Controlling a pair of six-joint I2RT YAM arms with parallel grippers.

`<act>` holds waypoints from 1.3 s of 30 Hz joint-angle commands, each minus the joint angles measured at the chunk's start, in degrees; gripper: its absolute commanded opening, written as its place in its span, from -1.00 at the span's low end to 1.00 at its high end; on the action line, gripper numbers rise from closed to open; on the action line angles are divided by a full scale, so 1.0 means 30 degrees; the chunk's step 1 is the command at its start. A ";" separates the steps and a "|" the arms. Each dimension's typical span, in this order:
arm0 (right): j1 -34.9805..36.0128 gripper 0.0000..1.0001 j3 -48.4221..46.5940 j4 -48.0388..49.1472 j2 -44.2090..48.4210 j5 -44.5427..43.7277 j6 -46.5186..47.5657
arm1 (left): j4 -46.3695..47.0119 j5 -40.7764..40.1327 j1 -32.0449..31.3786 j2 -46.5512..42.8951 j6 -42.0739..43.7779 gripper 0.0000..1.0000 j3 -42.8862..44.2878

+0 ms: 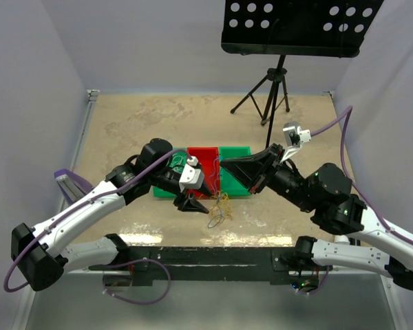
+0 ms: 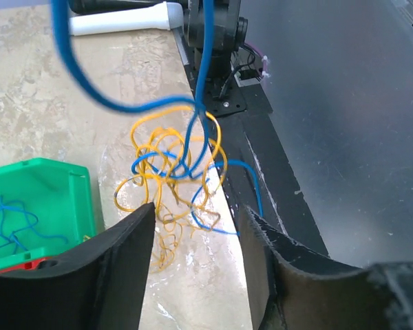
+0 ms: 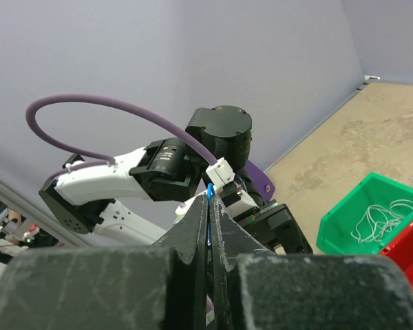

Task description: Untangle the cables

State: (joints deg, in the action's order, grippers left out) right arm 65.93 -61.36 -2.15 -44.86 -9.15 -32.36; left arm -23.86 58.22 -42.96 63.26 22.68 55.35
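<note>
The cables hang as a tangle of orange-yellow loops point(image 2: 171, 161) above the table near its front edge, also seen as a small bunch point(image 1: 219, 209) in the top view. A blue cable point(image 2: 201, 75) rises out of the tangle and leaves the top of the left wrist view. My right gripper point(image 3: 209, 195) is shut on that blue cable point(image 3: 209, 187), raised over the bins point(image 1: 224, 165). My left gripper point(image 2: 197, 210) stands open just short of the tangle, high over the table point(image 1: 195, 203), with nothing between its fingers.
A green bin point(image 2: 45, 196) holding a blue wire sits left of the tangle. Another green bin point(image 3: 347, 223) holds whitish wires, beside a red bin point(image 3: 407, 251). The black base rail point(image 1: 213, 256) runs along the near edge. A tripod stand point(image 1: 270, 89) stands at the back.
</note>
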 commanded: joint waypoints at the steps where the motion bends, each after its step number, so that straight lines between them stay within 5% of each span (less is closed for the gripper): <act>1: 0.0025 -1.00 -0.0346 0.1128 0.0334 0.0442 0.0298 | 0.1302 0.0224 -0.0182 -0.0024 -0.0177 0.16 -0.0228; 5: 0.0025 -1.00 -0.0288 0.1128 0.0393 0.0441 0.0240 | 0.1827 0.0019 -0.0182 0.0005 -0.0205 0.01 -0.0374; 16: 0.0025 -1.00 0.0269 0.1508 0.0686 0.0617 -0.0112 | 0.2590 0.0194 -0.0182 0.0035 -0.0850 -0.98 -0.0609; 25: 0.0025 -1.00 -0.0227 0.0312 0.1153 -0.0347 0.0034 | 0.1161 -0.1063 -0.0182 -0.0638 0.0639 -1.00 -0.0902; 39: 0.0025 -1.00 -0.5763 -0.5521 0.2648 -0.5736 0.2406 | -0.7452 -0.9640 -0.0153 -0.3098 1.2652 -1.00 -0.4591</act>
State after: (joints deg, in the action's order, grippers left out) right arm 65.98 -73.08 -17.26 -38.89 -19.33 -28.60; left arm -34.89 40.34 -43.27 56.49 48.10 44.84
